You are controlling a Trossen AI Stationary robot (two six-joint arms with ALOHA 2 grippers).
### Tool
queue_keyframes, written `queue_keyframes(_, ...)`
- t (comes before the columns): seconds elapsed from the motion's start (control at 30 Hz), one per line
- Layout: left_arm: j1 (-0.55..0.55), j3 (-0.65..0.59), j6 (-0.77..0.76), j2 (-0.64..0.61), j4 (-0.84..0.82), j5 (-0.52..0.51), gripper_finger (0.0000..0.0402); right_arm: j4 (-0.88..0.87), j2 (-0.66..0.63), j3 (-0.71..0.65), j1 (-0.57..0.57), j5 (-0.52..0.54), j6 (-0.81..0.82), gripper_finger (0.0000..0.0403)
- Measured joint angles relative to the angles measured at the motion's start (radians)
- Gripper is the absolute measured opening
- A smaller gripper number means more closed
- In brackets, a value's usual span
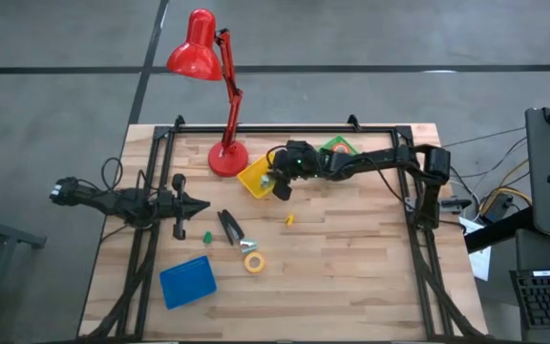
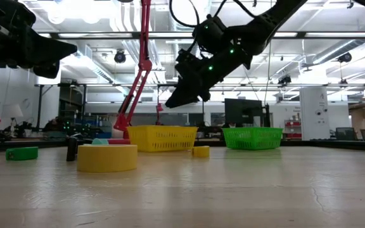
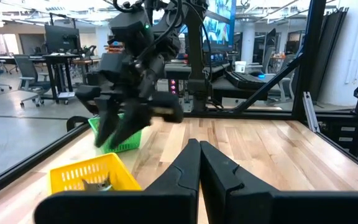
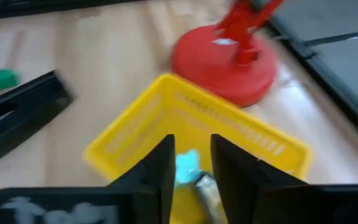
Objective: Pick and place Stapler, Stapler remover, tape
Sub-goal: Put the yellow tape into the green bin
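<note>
My right gripper point(image 1: 280, 187) hangs open above the yellow basket point(image 1: 255, 178), fingers pointing down and touching nothing. In the right wrist view a small light-blue and metal object point(image 4: 194, 177) shows between the fingers, lying inside the basket point(image 4: 166, 118). The black stapler point(image 1: 229, 226) lies flat on the table near the basket. A yellow tape roll point(image 1: 254, 262) lies flat nearer the front edge, a small green block point(image 1: 207, 236) rests left of the stapler, and a small yellow piece point(image 1: 289, 219) sits mid-table. My left gripper point(image 1: 199, 204) waits shut at the table's left side.
A red desk lamp stands with its base point(image 1: 227, 158) just left of the yellow basket. A green basket point(image 1: 337, 148) sits at the far edge under my right arm. A blue flat tray point(image 1: 187, 281) lies near the front left. A black frame point(image 1: 285, 127) borders the table.
</note>
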Motion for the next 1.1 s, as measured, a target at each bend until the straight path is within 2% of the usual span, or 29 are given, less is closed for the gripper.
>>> queue_keyframes(0.1,0.0,0.0,0.0,0.0,0.0,0.0,0.0007,-0.029,-0.026,-0.003,0.031,-0.07,-0.001,0.0121)
queue_keyframes(0.23,0.0,0.0,0.0,0.0,0.0,0.0,0.0007,-0.029,-0.078,-0.029,0.112,-0.082,-0.014,0.0123)
queue_keyframes(0.47,0.0,0.0,0.0,0.0,0.0,0.0,0.0007,0.042,-0.183,-0.103,0.298,-0.078,0.003,0.01)
queue_keyframes(0.6,0.0,0.0,0.0,0.0,0.0,0.0,0.0007,0.058,-0.262,-0.137,0.371,-0.125,-0.025,0.0084)
queue_keyframes(0.87,0.001,0.0,0.021,0.003,0.009,0.0,0.0007,0.036,-0.41,-0.202,0.451,-0.179,-0.019,0.0014)
queue_keyframes(0.97,0.001,0.0,0.006,0.004,0.023,0.0,0.0007,0.067,-0.44,-0.253,0.469,-0.178,0.001,0.0009)
queue_keyframes(1.1,0.001,0.0,-0.087,0.004,0.126,0.0,0.0007,0.093,-0.468,-0.327,0.468,-0.179,0.031,0.0008)
